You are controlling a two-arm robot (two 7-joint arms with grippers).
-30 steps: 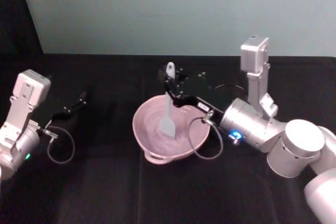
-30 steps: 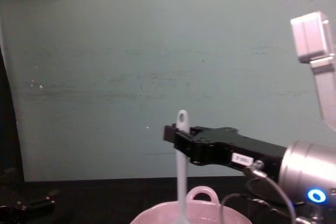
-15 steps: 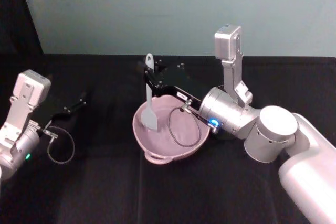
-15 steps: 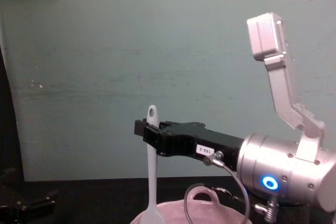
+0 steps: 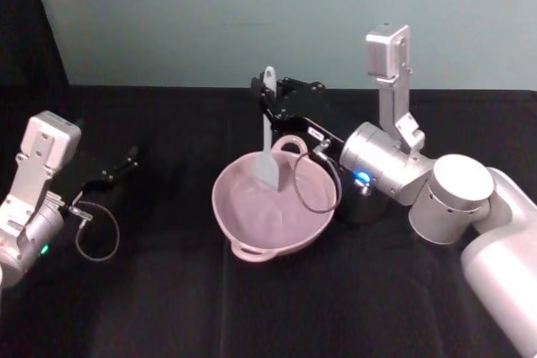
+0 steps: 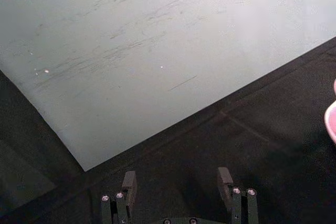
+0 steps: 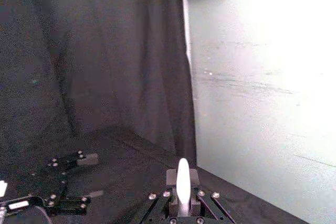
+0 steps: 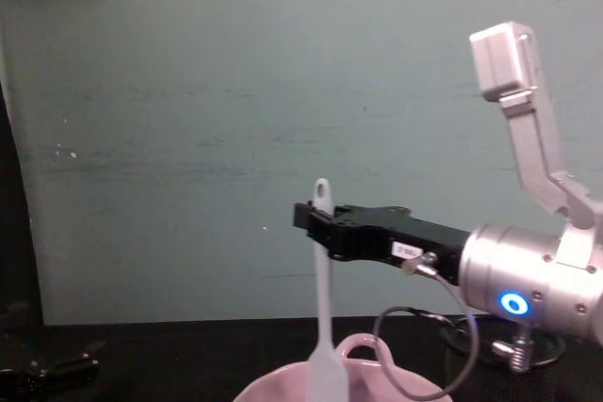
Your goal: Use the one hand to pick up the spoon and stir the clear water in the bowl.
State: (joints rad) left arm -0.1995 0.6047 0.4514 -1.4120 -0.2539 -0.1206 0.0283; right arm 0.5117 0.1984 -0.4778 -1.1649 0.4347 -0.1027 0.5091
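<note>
Tabletop [image 5: 168, 308]: black cloth; it carries the bowl near the middle.
Left gripper [image 5: 126, 161]: parked well off to the left of the bowl, low over the cloth. Its fingers [image 6: 128, 182] are spread with nothing between them, so it takes no part in this one-handed job.
Bowl [image 5: 231, 224]: pale pink, upright, with one loop handle on the near rim and another at the far rim. The clear water cannot be made out as such.
Spoon [image 5: 268, 136]: held nearly upright, with the blade down inside the far half of the bowl and the holed handle end standing above the grip. This suits sweeping the blade round. Whether the blade reaches the water I cannot tell.
Right gripper [image 5: 270, 105]: reaches in from the right above the far rim, its fingers clenched on the upper handle. Judged from this, the pick-up is done and the stirring is in hand.
</note>
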